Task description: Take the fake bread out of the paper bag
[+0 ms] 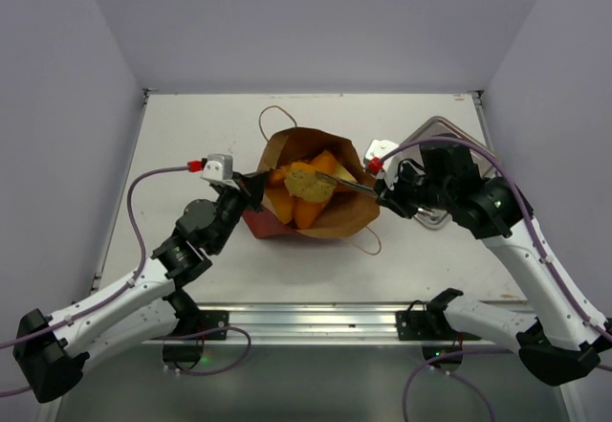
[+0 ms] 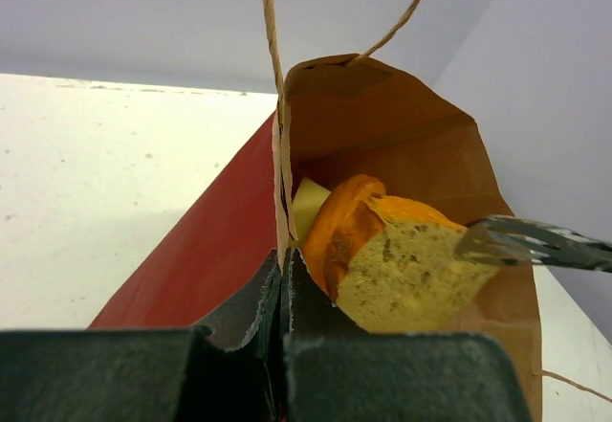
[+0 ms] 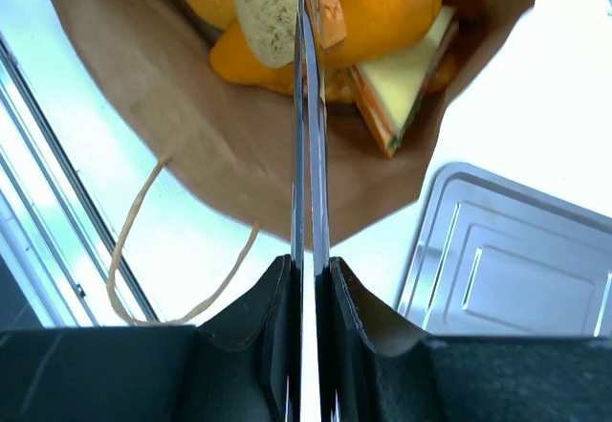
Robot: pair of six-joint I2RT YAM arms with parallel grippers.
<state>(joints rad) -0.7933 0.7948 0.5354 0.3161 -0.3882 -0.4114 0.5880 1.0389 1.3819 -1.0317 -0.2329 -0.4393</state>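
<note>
The paper bag [image 1: 339, 219], red outside and brown inside, lies in mid-table with its mouth open. My left gripper [image 1: 256, 185] is shut on the bag's left rim [image 2: 283, 202]. My right gripper [image 1: 382, 190] is shut on metal tongs [image 1: 349, 184] that reach into the bag. The tong tips [image 3: 308, 20] pinch a pale speckled bread slice [image 1: 306, 184], also in the left wrist view [image 2: 411, 269]. Orange rolls [image 3: 382, 1] and a sandwich wedge [image 3: 406, 87] lie deeper inside.
A silver metal tray [image 1: 442, 125] sits right of the bag, partly under my right arm, and shows in the right wrist view [image 3: 516, 269]. Tan loop handles [image 1: 273, 116] trail from the bag. Grey walls close in the table.
</note>
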